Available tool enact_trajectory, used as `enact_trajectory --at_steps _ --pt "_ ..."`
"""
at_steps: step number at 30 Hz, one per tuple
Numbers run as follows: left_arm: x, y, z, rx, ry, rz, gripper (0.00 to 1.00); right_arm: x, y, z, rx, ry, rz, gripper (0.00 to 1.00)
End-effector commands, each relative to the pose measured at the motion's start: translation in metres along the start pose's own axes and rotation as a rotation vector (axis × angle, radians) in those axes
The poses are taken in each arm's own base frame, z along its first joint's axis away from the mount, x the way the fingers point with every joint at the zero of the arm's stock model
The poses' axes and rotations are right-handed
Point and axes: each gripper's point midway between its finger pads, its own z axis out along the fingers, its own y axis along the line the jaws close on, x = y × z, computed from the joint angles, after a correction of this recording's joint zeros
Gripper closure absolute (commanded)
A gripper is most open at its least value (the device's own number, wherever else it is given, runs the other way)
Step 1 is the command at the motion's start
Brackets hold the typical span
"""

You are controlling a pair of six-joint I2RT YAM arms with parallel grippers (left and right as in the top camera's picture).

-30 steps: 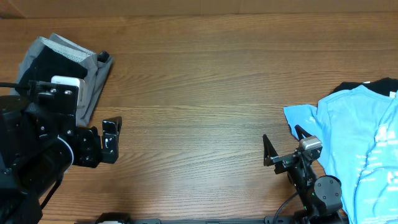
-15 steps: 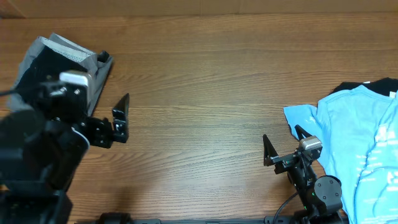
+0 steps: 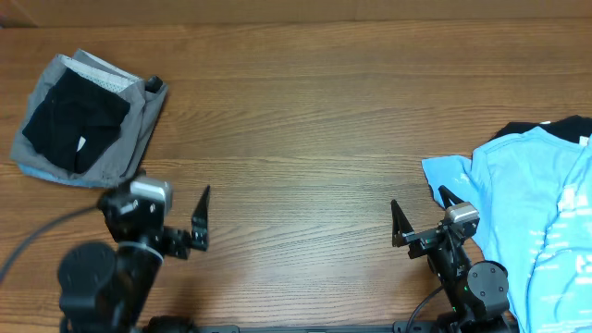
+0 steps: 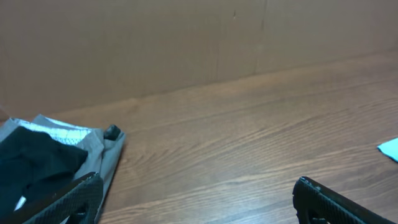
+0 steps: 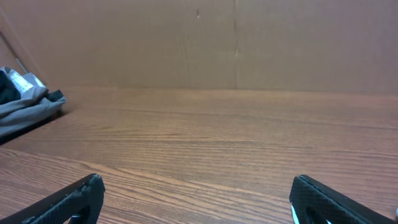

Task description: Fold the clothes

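Your left gripper (image 4: 198, 183) has drawn back to the lower left, fingers wide and empty, off the folded pile (image 3: 88, 125) at upper left. Your right gripper (image 3: 421, 211), equally wide and empty, sits beside the unfolded blue T-shirt (image 3: 536, 213) at the right edge, which is likely next.

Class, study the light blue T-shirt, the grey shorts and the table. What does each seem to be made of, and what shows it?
Light blue T-shirt: soft, matte knit fabric, probably cotton; it lies in loose wrinkles.
Grey shorts: thicker matte cloth, possibly woven; its folded edges look bulkier.
Table: wood or wood-look laminate, smooth with a faint sheen; brown grain lines run across it.
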Motion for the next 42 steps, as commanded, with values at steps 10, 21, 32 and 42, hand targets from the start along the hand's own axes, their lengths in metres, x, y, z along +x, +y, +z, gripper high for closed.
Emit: enact_trajectory --at_steps 10,21,32,42 --pt "0.06 -0.008 -0.013 -0.013 -0.148 0.052 0.0 -0.002 -0.001 -0.001 0.004 -0.015 0.003 0.0" --pt "0.127 -0.005 0.03 -0.006 -0.064 0.016 0.0 -0.002 -0.001 -0.001 0.004 -0.014 0.003 0.0" --pt "0.154 -0.003 0.053 -0.007 -0.077 0.009 0.0 -0.002 -0.001 -0.001 0.004 -0.015 0.003 0.0" --pt "0.154 -0.003 0.053 -0.006 -0.076 0.009 0.0 -0.002 -0.001 -0.001 0.004 -0.015 0.003 0.0"
